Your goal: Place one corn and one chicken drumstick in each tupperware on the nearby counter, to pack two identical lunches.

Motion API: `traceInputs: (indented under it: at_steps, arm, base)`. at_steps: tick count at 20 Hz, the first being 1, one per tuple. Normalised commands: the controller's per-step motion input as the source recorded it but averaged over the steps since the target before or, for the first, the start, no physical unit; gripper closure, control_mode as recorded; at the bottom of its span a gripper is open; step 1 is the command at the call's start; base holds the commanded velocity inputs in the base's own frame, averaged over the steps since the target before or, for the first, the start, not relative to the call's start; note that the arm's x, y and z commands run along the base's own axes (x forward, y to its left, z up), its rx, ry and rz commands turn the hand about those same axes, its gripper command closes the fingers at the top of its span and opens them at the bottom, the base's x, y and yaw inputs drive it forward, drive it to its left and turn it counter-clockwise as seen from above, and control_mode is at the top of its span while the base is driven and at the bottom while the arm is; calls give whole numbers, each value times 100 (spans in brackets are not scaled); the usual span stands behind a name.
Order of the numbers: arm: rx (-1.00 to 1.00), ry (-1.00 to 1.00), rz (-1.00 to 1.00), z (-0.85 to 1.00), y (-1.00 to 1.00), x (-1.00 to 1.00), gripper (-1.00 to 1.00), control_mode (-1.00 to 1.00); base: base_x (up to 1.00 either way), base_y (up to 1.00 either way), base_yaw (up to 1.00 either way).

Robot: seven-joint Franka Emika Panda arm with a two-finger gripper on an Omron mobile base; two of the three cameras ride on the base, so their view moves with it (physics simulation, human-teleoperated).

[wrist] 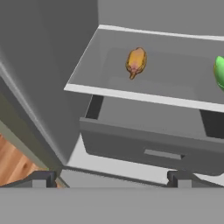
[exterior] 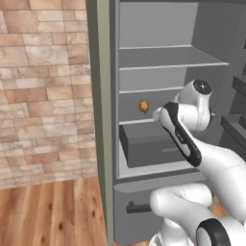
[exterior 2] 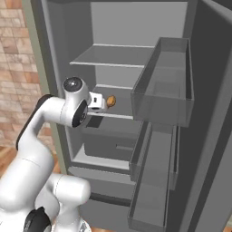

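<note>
I am reaching into the open fridge, and the pincer [wrist: 112, 179] is standing released, jaws wide and holding nothing, hovering in front of the lower shelf [wrist: 144, 97]. The chicken drumstick [wrist: 136, 61] is lying on that shelf, toward its back left, well clear of the front edge; it is also showing as a small brown-orange lump in the left base view [exterior: 143, 106] and just past my wrist in the right base view [exterior 2: 111, 100]. A corn [wrist: 219, 72] is peeking in at the shelf's right edge, well apart from the drumstick. I am judging the drumstick to be light, fairly stiff and knobbly, perhaps a bit slick, so I am planning to close across its thicker middle rather than the narrow end. The shelf above is limiting headroom, the drawer [wrist: 153, 144] below is jutting forward under my approach, and the door bins [exterior 2: 163, 86] are crowding my right side.
</note>
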Motion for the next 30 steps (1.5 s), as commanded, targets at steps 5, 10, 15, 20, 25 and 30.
traceInputs:
  at_steps: [5,10,15,20,25,30]
  arm:
    - [0,3,0,-3,-14,51,-100,-100]
    - [0,0,0,-22,-9,45,-100,-100]
    - [0,0,0,-34,0,52,-100,-100]
    - [1,0,2,-19,0,54,-100,-100]
    - [1,1,2,-1,-4,43,-100,-100]
    - [0,2,2,-4,-2,41,-100,-100]
  base:
    - [0,0,0]
    - [0,0,0]
    - [0,0,0]
    - [0,0,0]
    - [0,0,0]
    - [0,0,0]
